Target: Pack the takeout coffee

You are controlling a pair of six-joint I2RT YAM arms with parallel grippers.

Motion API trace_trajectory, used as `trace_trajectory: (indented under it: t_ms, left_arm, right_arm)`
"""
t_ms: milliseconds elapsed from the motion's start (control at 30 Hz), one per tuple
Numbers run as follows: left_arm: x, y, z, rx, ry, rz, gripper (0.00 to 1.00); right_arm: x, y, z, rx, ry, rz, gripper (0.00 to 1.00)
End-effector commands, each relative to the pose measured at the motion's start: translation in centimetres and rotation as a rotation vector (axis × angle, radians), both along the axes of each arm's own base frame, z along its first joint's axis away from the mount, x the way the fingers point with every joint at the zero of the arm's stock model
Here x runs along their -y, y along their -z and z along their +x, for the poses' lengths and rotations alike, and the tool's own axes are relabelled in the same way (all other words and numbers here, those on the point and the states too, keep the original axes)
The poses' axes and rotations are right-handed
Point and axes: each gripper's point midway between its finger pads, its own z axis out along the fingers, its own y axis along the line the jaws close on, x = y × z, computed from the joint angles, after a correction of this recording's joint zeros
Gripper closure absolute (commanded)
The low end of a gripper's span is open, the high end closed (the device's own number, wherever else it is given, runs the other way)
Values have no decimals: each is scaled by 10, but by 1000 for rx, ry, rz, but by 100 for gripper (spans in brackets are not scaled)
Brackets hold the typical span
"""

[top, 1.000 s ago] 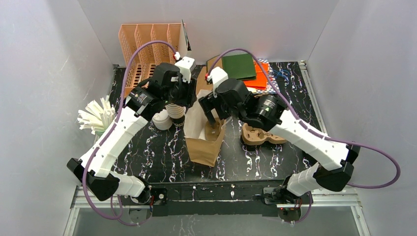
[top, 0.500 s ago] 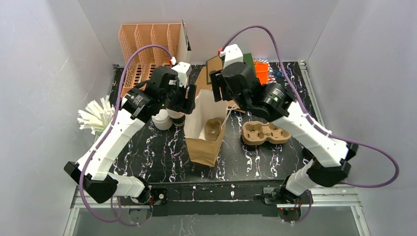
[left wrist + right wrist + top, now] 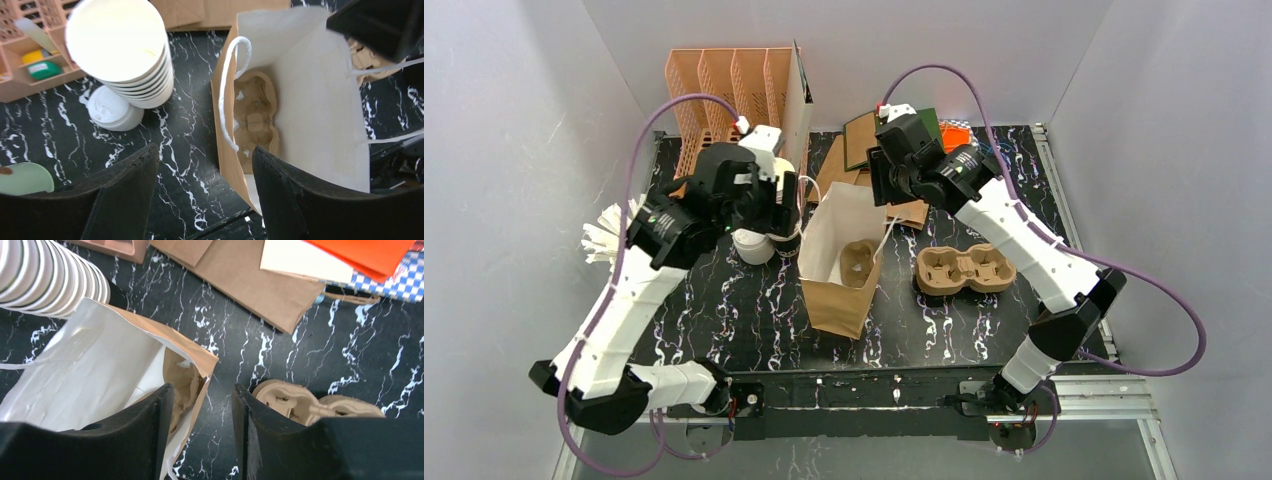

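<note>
Currently no takeout coffee is visible, only a stack of loose round white plastic lids that have a raised rim and a sip opening. The stack of lids stands on the black marbled table [image 3: 185, 150], left of the paper bag [image 3: 320, 100] and just beside the tall stack of lidless cups [image 3: 120, 40].

The bag stands open at the centre of the table, brown outside and white inside. A moulded pulp carrier [image 3: 255, 115] lies at its bottom with no cup seated in it. A second pulp carrier [image 3: 964, 268] rests on the table to the right of the bag.

Left gripper [image 3: 205, 165]: raised above the gap between the cup stack and the bag, fingers spread wide, nothing between them.

Right gripper [image 3: 202, 405]: raised above the far right rim of the bag, fingers parted by a narrower gap, nothing held
</note>
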Motion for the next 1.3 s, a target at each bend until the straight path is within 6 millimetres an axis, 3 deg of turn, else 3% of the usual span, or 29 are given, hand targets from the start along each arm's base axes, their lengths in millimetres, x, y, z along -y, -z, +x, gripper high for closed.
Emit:
trace_trajectory:
  t_ms: [0, 233, 400, 467, 900, 1267]
  left_arm:
    - [-33, -35, -12, 92, -91, 3, 34]
    - [-57, -32, -4, 126, -200, 84, 38]
    - [-66, -36, 10, 184, -282, 108, 44]
    - [-70, -37, 17, 202, -316, 127, 46]
    - [-64, -32, 55, 221, -382, 149, 47]
    - [-76, -6, 89, 136, -417, 68, 48]
  right_arm:
    - [-2, 9, -3, -30, 12, 24, 48]
    - [-1, 27, 3, -51, 33, 2, 56]
    - [6, 21, 18, -16, 86, 10, 90]
    - [13, 15, 27, -1, 112, 26, 99]
    - [71, 16, 75, 20, 275, 30, 99]
    - [148, 5, 112, 71, 509, 0, 96]
